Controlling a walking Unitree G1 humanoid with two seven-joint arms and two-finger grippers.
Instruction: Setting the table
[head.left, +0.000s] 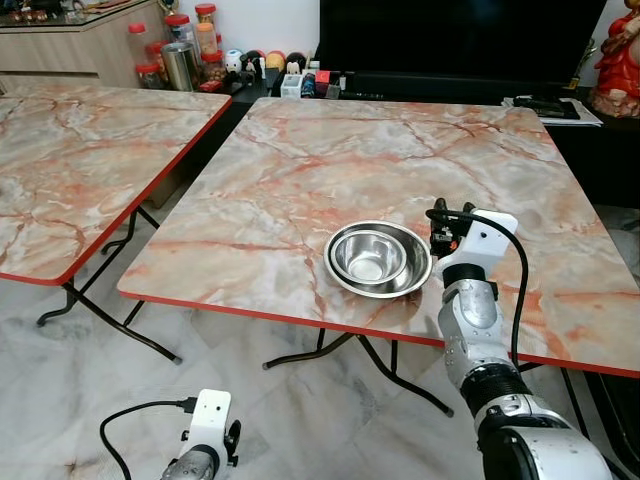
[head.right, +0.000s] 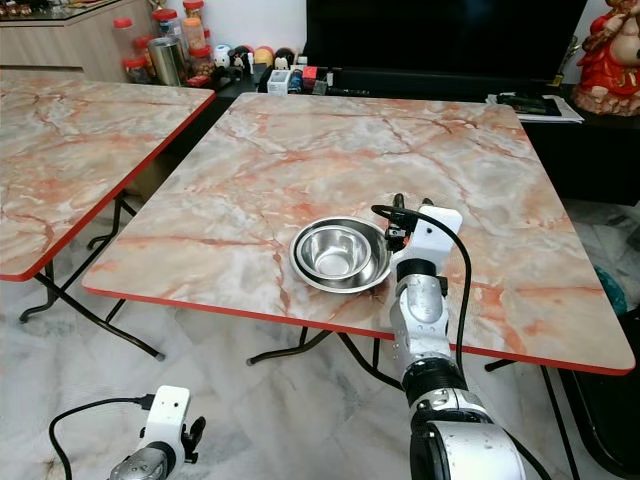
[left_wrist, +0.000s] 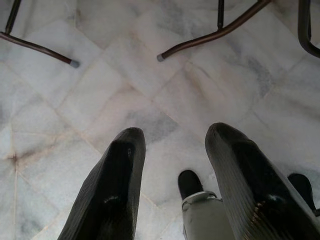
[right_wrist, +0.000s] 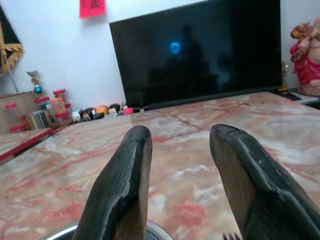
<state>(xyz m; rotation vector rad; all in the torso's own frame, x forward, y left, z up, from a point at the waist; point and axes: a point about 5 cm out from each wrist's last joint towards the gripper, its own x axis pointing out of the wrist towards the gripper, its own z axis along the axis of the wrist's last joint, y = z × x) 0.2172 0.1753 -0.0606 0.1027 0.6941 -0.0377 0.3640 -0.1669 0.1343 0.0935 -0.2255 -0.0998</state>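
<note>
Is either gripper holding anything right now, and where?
Nothing is held. The right gripper is open beside the steel bowls; the left gripper hangs open over the floor.

You see only a sliver of the steel bowl's (right_wrist: 65, 232) rim, cut off by the right wrist view's edge. The second desk (head.left: 70, 160) and red statue (head.left: 618, 55) run off frame.

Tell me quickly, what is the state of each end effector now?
Left end effector: open, holding nothing, hanging above the floor.
Right end effector: open, empty, beside the steel bowl.
</note>
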